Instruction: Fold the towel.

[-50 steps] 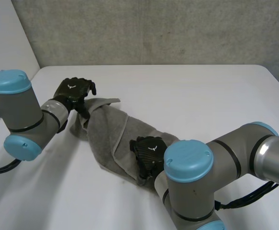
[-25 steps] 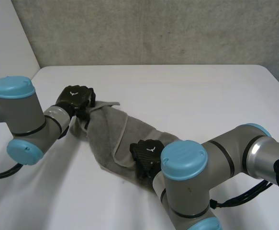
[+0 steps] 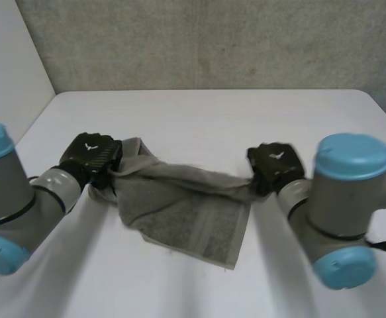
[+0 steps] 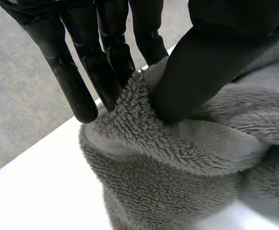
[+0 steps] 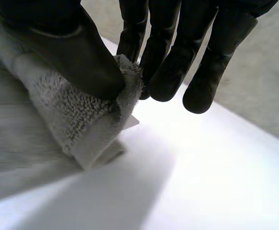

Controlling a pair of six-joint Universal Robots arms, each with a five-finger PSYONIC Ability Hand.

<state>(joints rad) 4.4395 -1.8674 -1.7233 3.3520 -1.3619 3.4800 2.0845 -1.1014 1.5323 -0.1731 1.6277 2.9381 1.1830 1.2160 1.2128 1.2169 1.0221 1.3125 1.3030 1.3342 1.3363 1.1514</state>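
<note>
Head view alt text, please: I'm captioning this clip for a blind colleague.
A grey towel hangs spread between two black robot hands over a white table. The left hand pinches one end and the right hand pinches the other, with the cloth sagging below them.

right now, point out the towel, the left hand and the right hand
towel (image 3: 193,218): head view, middle panel
left hand (image 3: 90,154): head view, its back
right hand (image 3: 276,162): head view, its back

The left hand (image 3: 90,155) pinches one end of the towel (image 3: 193,215) between thumb and fingers. The right hand (image 3: 275,164) pinches the other end the same way. Both arms are wide apart.
</note>
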